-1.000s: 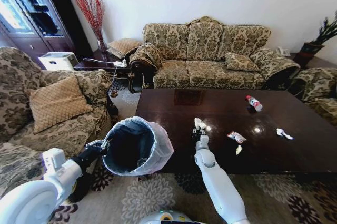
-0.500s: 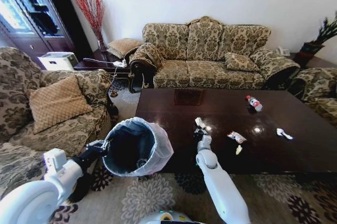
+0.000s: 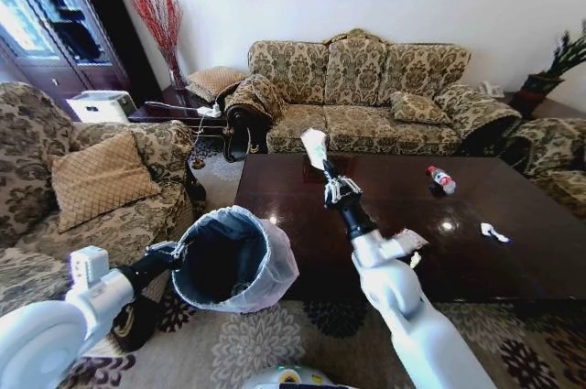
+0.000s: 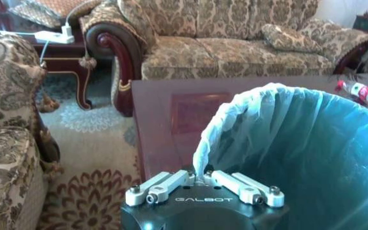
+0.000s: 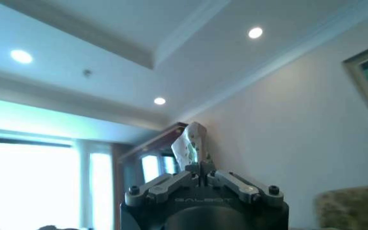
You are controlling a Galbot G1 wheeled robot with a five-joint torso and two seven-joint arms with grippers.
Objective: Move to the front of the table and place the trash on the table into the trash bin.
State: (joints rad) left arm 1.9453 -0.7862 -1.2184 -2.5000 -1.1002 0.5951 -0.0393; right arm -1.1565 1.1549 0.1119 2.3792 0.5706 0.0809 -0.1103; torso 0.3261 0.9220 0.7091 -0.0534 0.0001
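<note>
A white wrapper is being pinched in the closed jaws of the right gripper, high above the surface. The trash bin is being held by its rim in the left gripper, lower and to the left.

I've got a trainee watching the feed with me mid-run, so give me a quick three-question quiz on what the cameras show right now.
1. True or false: the right gripper is raised above the table with its jaws shut on a white wrapper.
2. What is the left gripper clamped on?
A. a sofa cushion
B. the bagged rim of the trash bin
C. the bottle
3. Fill in: the clear bottle with the red label lies on the ____.

Key: 1 true. 2 B. 3 table, on its far side toward the sofa.
</note>
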